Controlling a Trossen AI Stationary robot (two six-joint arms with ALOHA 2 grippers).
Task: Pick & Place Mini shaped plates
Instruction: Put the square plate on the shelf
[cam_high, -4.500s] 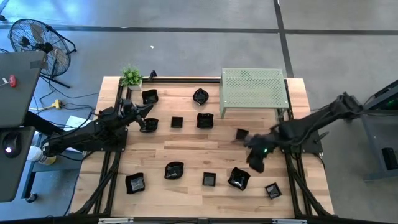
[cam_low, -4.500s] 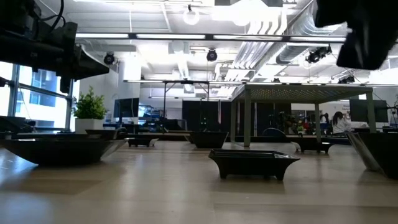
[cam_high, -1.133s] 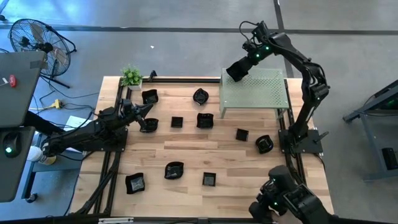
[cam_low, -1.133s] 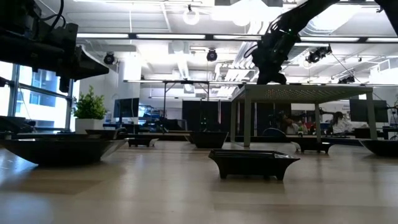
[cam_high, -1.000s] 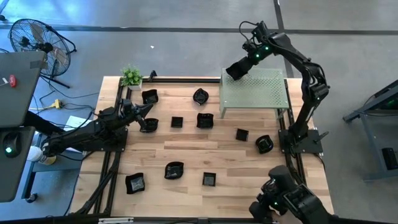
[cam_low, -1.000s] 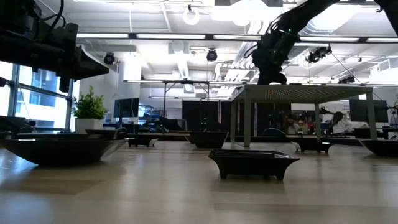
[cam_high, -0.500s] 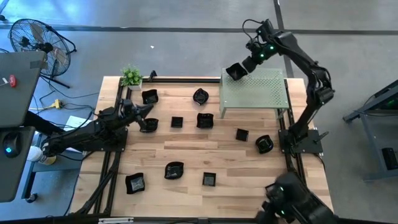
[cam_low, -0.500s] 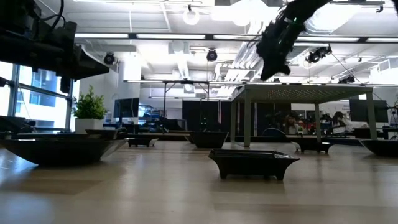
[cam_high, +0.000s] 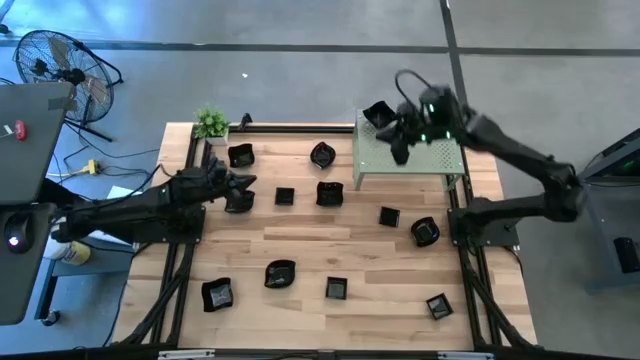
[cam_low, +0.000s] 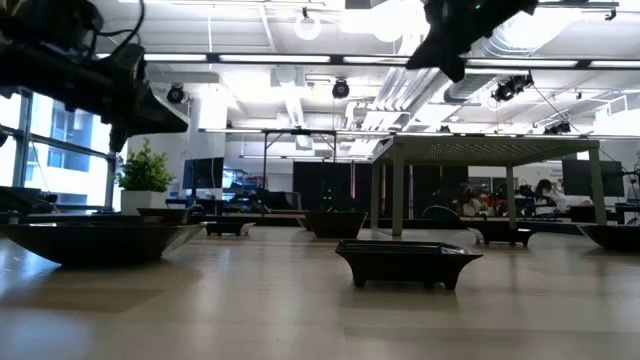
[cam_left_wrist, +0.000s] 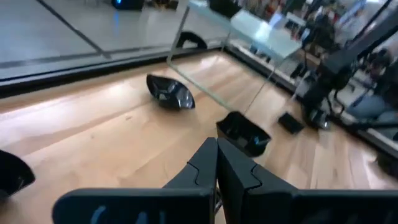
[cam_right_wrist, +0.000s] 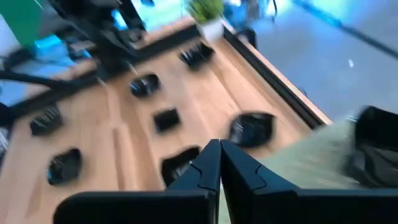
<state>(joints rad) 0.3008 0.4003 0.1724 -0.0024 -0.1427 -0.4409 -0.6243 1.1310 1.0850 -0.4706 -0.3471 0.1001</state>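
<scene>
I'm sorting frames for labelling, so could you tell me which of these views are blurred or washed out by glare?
Right wrist view: motion-smeared throughout; the plates on the table are soft dark blobs. Left wrist view: mildly soft, far background blurred. Low view: ceiling lights blow out to white, the nearest plate is a backlit silhouette with sheen on the wood. High view: evenly lit and sharp, slight blur on the right gripper.

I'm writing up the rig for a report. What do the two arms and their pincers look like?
Both arms are dark, nearly black, built of slim jointed links. The right arm shows a small green light near its wrist and a thin looped cable above it. Each pincer, left pincer and right pincer, has two flat black angular fingers.
</scene>
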